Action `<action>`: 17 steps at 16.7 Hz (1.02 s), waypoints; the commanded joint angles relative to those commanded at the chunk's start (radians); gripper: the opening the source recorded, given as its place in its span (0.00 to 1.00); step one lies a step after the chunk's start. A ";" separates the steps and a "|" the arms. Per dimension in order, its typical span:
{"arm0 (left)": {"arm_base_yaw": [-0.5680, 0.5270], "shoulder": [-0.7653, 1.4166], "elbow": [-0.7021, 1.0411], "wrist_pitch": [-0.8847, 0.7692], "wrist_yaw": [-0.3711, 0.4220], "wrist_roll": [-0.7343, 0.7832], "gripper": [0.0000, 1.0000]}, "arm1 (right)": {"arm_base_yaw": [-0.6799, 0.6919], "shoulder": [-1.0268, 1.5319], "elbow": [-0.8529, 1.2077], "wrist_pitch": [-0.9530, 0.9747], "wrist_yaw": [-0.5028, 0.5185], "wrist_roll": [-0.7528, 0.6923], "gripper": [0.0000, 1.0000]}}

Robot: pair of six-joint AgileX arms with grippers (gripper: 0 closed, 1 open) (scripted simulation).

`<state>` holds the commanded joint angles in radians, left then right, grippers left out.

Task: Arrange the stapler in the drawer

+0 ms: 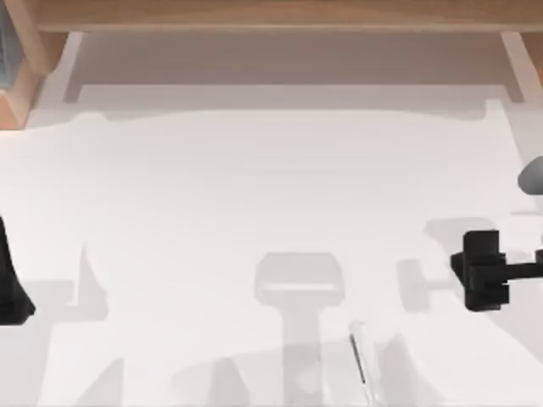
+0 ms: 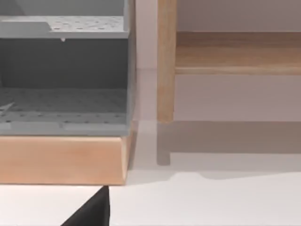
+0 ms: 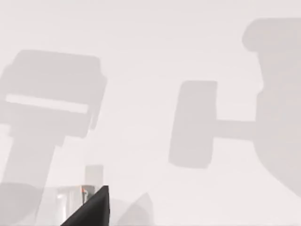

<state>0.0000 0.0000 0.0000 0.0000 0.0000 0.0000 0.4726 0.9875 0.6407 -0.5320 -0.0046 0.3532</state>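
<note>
The stapler (image 1: 360, 360), a slim white-grey bar with a thin dark strip, lies on the white table near the front edge, right of centre. One end of the stapler (image 3: 93, 175) also appears in the right wrist view. The drawer (image 1: 280, 95) spans the back of the table as a wide light-wood frame, and its wooden frame (image 2: 235, 52) fills much of the left wrist view. My right gripper (image 1: 480, 270) hovers at the right side, behind and to the right of the stapler, apart from it. My left gripper (image 1: 10, 284) is parked at the left edge.
A grey perforated shelf unit (image 2: 63, 70) on a wooden base (image 2: 61, 157) stands at the back left, beside the drawer's upright post (image 2: 166, 61). Grey T-shaped shadows (image 1: 299, 284) fall across the middle of the table. A grey rounded arm part (image 1: 532, 176) sits at the right edge.
</note>
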 joint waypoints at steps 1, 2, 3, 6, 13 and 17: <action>0.000 0.000 0.000 0.000 0.000 0.000 1.00 | 0.044 0.094 0.059 -0.052 0.000 0.034 1.00; 0.000 0.000 0.000 0.000 0.000 0.000 1.00 | 0.086 0.182 0.117 -0.102 0.000 0.067 1.00; 0.000 0.000 0.000 0.000 0.000 0.000 1.00 | 0.127 0.265 0.173 -0.149 0.000 0.099 1.00; 0.000 0.000 0.000 0.000 0.000 0.000 1.00 | 0.237 0.498 0.325 -0.275 0.000 0.184 1.00; 0.000 0.000 0.000 0.000 0.000 0.000 1.00 | 0.375 0.780 0.519 -0.426 0.002 0.287 1.00; 0.000 0.000 0.000 0.000 0.000 0.000 1.00 | 0.376 0.783 0.521 -0.427 0.002 0.288 1.00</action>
<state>0.0000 0.0000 0.0000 0.0000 0.0000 0.0000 0.8490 1.7707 1.1618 -0.9595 -0.0027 0.6415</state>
